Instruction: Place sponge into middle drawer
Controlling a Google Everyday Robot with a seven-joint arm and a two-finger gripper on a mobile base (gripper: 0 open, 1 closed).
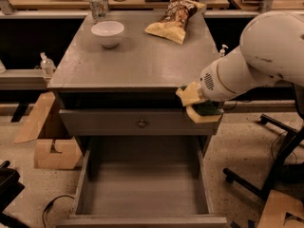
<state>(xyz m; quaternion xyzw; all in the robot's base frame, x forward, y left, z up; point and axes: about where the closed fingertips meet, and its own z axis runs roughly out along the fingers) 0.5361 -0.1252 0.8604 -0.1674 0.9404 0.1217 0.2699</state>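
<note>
My gripper [196, 102] is at the front right corner of the grey cabinet, level with its top drawer. It is shut on the sponge [208, 110], a small block with a dark green layer on pale yellow foam, held in the air. The middle drawer [142, 189] is pulled out below, a wide grey box with low walls and a flat bare floor. The sponge hangs above and just outside the drawer's right wall [203, 175]. My white arm [256, 56] reaches in from the right.
A closed drawer front with a brass knob [141, 123] sits above the open drawer. On the cabinet top [137, 63] stand a white bowl [108, 33], a yellow chip bag [175, 17] and a can [97, 6]. Cardboard [52, 146] lies at left, and a black chair base [266, 175] stands at right.
</note>
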